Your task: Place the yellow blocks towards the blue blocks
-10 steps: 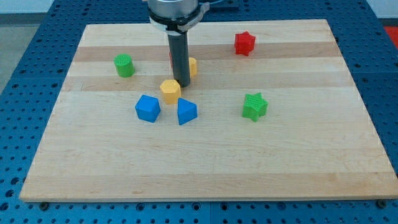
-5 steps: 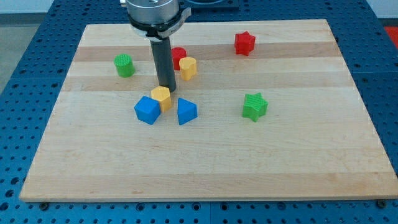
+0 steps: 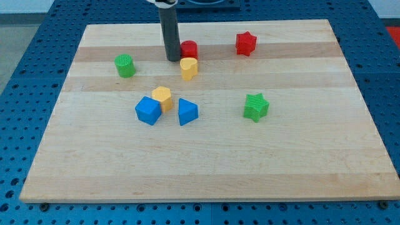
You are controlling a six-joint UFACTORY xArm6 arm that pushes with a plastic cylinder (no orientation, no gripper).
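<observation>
A yellow hexagonal block (image 3: 162, 98) rests between two blue blocks, touching the blue cube (image 3: 148, 110) on its left, with the blue wedge-shaped block (image 3: 187, 112) close on its right. A second yellow block (image 3: 189, 68) sits higher up, just below a red cylinder (image 3: 189, 49). My tip (image 3: 172, 59) is at the view's upper middle, just left of the red cylinder and up-left of the second yellow block, apart from the blue blocks.
A green cylinder (image 3: 125, 65) stands at the view's left. A red star (image 3: 245, 43) is at the upper right and a green star (image 3: 255, 107) at the right. The wooden board (image 3: 206, 169) ends at blue perforated table edges all round.
My tip has moved from just above the yellow hexagonal block up the view to beside the red cylinder. The yellow hexagonal block was pushed down-left against the blue cube earlier and stays there.
</observation>
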